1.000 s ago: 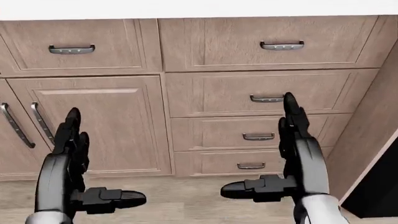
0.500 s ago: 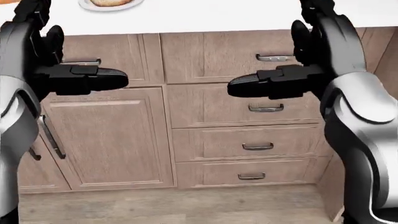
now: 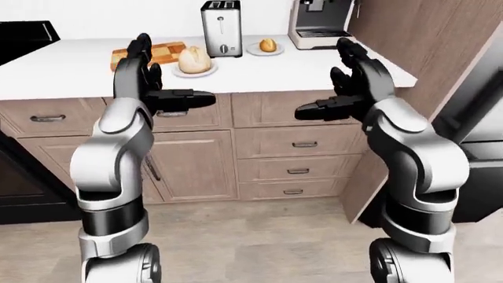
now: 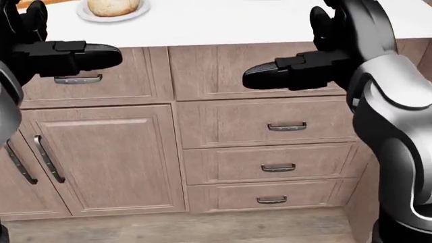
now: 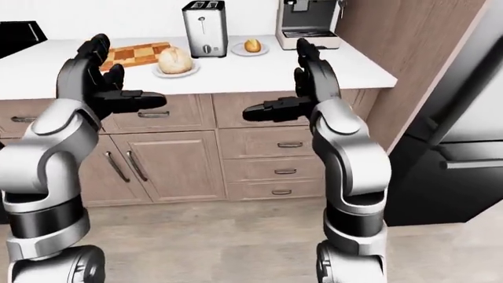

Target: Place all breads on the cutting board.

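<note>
Left hand (image 5: 98, 79) spread, empty, its fingers hiding part of the checkered cutting board (image 5: 135, 53). At two o'clock from it, a round loaf (image 5: 174, 60) on its plate, then a small roll (image 5: 252, 45) beyond the toaster (image 5: 204, 19). Right hand (image 5: 302, 88) also splayed, empty.

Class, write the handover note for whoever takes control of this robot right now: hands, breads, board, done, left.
Left hand: open, empty, raised.
Right hand: open, empty, raised.
Large round bread sits on a plate beside the checkered cutting board, left of the toaster.
Small roll sits on a plate right of the toaster.
Done: nothing on the board.
Left: move both breads onto it.
</note>
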